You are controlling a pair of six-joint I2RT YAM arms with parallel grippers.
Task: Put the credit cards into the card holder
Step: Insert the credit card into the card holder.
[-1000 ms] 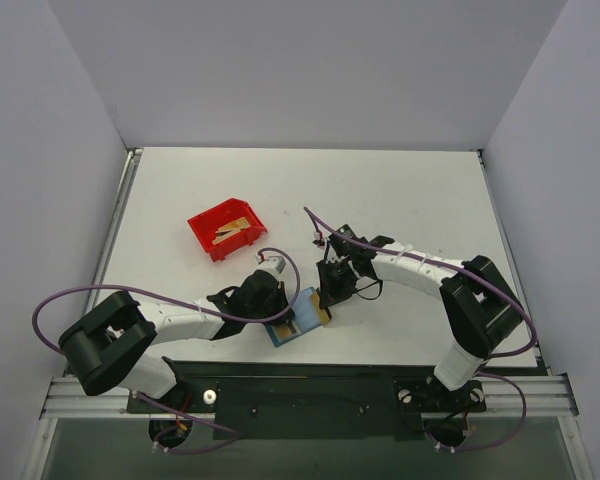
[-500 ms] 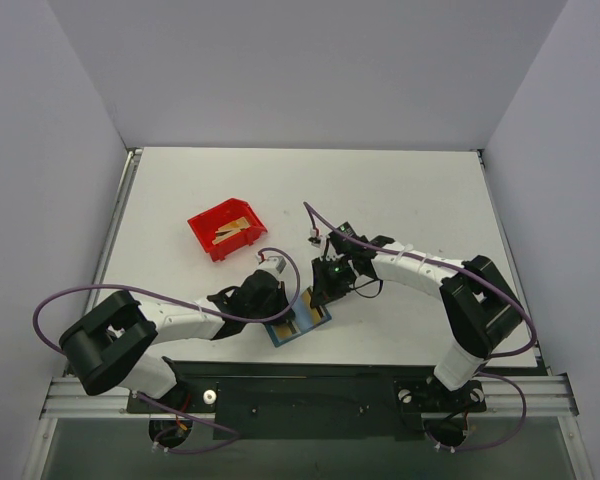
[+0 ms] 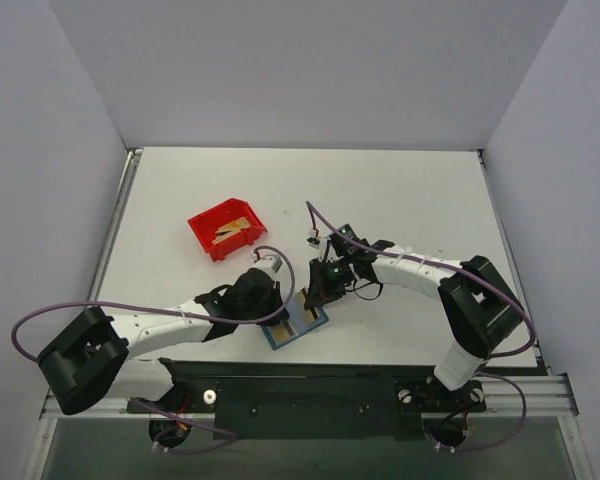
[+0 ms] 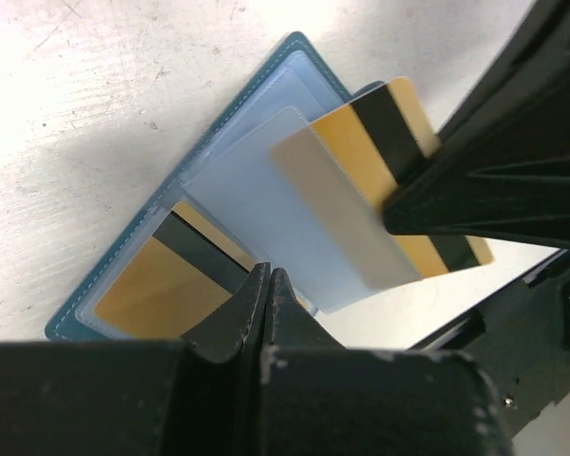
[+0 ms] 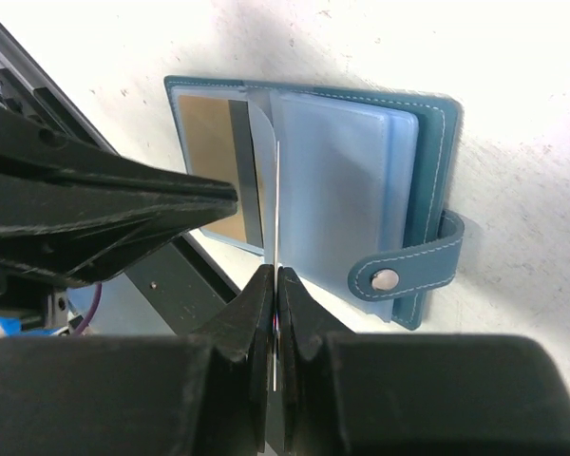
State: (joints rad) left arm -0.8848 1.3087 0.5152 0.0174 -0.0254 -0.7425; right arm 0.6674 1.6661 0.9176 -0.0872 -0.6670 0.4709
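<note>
The teal card holder (image 3: 298,328) lies open near the table's front edge, its snap tab (image 5: 410,270) off to one side. One gold credit card (image 4: 157,290) sits in a clear pocket of the holder (image 4: 266,85). My right gripper (image 5: 277,273) is shut on a second credit card (image 4: 356,176), which is edge-on in the right wrist view, its free end over the light blue sleeves (image 5: 337,180). My left gripper (image 4: 269,274) is shut with nothing between its tips, which rest on the holder's near half. In the top view the left gripper (image 3: 277,303) and right gripper (image 3: 313,295) nearly meet over the holder.
A red plastic bin (image 3: 208,222) with gold cards (image 3: 232,231) in it stands on the table behind and left of the holder. The black base rail (image 3: 300,385) runs just in front of the holder. Purple cables loop off both arms.
My right gripper has tilted the card and raised it a little, still over the open holder. My left arm's elbow has swung out to the left while its gripper stayed on the holder.
</note>
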